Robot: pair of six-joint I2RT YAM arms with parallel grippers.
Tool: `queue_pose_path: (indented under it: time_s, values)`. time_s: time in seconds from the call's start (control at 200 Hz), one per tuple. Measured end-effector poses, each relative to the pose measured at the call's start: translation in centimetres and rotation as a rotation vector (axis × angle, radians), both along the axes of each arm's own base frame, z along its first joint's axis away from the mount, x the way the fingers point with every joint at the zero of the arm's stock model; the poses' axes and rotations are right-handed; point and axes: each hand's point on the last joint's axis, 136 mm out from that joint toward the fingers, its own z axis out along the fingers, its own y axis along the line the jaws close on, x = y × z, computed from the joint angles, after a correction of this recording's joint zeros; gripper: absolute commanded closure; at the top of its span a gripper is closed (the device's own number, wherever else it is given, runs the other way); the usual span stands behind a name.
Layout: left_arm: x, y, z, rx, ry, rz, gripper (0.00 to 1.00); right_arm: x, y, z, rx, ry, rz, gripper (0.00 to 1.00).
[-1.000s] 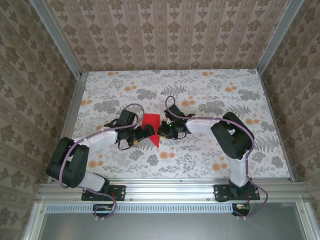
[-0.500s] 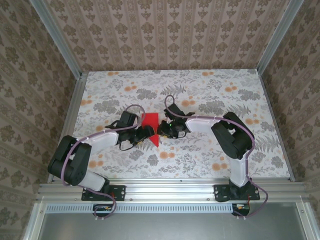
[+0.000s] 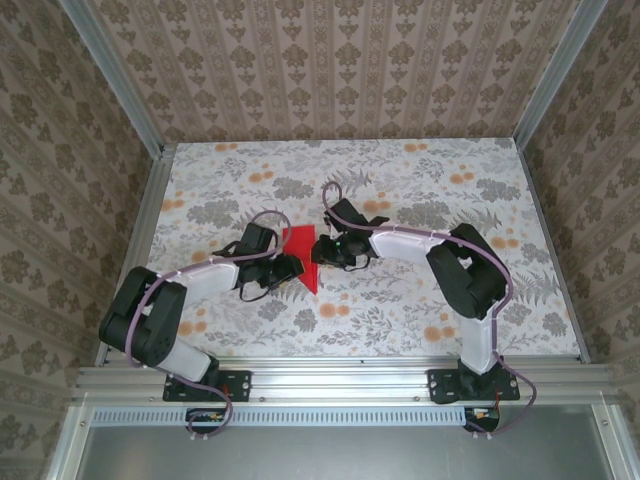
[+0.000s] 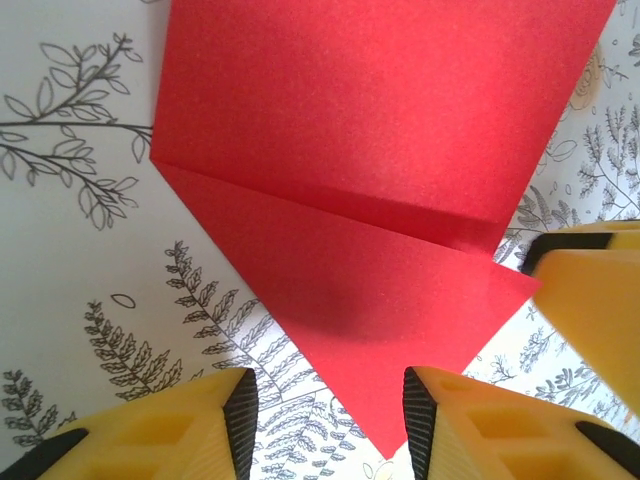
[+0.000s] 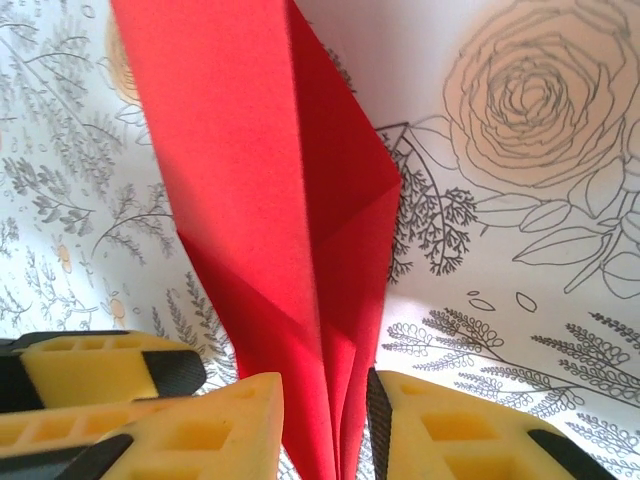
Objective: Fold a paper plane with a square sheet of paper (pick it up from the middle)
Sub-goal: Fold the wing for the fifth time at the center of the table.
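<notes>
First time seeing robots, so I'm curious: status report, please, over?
Left gripper open, straddling tip of red paper. Right gripper astride its folded edge, grip unclear. Paper partly folded, on table. Nothing blocking.

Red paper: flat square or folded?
Partly folded: the red paper shows a crease with an overlapping layer and tapers to a point.

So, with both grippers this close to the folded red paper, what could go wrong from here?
1. The left gripper stands open around the pointed tip of the bright red folded paper sheet; closing there may crumple the tip.
2. The right gripper has a raised fold of that sheet between its fingers; a pull could drag the sheet or undo the crease.
3. Both grippers sit very close together, so they might collide.
</notes>
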Motion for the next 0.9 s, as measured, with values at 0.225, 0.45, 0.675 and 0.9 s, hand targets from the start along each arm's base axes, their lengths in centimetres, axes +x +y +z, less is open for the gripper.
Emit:
queue_pose_path:
  time_s: [0.225, 0.45, 0.675, 0.9]
  values:
    - [-0.1, 0.3, -0.3, 0.019, 0.006, 0.008, 0.57, -0.7, 0.7, 0.6, -0.028, -0.041, 0.068, 0.63]
    - [-0.2, 0.6, -0.5, 0.033, 0.015, 0.013, 0.58, -0.6, 2.3, 1.6, -0.032, -0.072, 0.127, 0.63]
    - [-0.3, 0.7, -0.6, 0.037, 0.019, 0.013, 0.58, -0.6, 1.8, 0.1, -0.086, -0.046, 0.130, 0.77]
    - [-0.2, 0.7, -0.6, 0.035, 0.018, 0.015, 0.57, -0.5, 0.9, -1.3, -0.139, -0.027, 0.107, 0.90]
